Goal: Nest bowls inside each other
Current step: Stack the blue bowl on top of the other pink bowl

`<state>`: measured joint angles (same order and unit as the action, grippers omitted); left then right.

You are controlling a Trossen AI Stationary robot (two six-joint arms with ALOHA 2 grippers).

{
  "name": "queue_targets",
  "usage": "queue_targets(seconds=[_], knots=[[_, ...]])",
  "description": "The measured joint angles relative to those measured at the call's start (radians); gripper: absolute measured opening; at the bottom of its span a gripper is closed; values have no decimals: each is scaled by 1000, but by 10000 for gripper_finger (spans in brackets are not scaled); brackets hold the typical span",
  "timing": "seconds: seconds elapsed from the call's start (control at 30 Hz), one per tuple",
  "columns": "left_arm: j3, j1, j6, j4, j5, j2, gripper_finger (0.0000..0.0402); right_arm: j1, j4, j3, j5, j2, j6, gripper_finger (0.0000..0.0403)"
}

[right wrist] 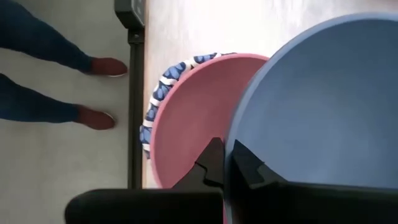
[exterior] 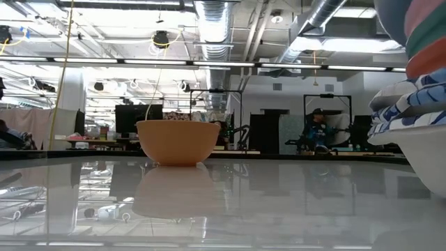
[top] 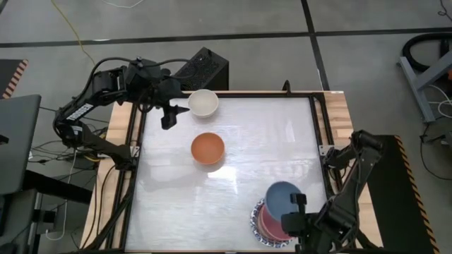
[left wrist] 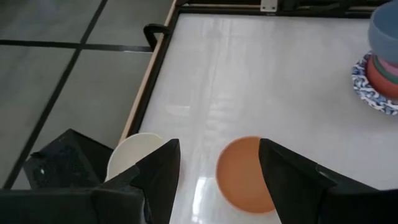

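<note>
The right end effector [right wrist: 225, 163] is pinched narrow on the rim of the blue bowl [top: 284, 198], holding it tilted over the pink bowl [right wrist: 186, 118] atop the stack whose bottom dish is a blue-and-white patterned bowl [top: 256, 224] at the desk's [top: 282, 134] near right. The left end effector [left wrist: 217, 165] hovers with fingers wide beside the cream-white bowl [top: 203, 103] at the far left, with the orange bowl [top: 207, 148] alone near the middle

White table [top: 233, 204] (person's shoes [right wrist: 106, 65] beside)

Two dark jointed arms, black cabling — matte, seemingly
</note>
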<state>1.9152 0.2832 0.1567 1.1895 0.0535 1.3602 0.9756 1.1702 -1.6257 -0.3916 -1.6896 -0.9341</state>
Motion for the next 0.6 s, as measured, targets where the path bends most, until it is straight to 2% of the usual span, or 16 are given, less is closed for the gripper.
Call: queue_targets(seconds=[0.27,0.5,0.6], knots=[[0,0,-29,1,11,0,209,0,9,-54,0,-2,18,11],[0,0,-30,1,7,0,209,0,-60,-58,1,-12,18,11],[0,0,-26,1,7,0,209,7,-55,-58,28,-33,16,11]])
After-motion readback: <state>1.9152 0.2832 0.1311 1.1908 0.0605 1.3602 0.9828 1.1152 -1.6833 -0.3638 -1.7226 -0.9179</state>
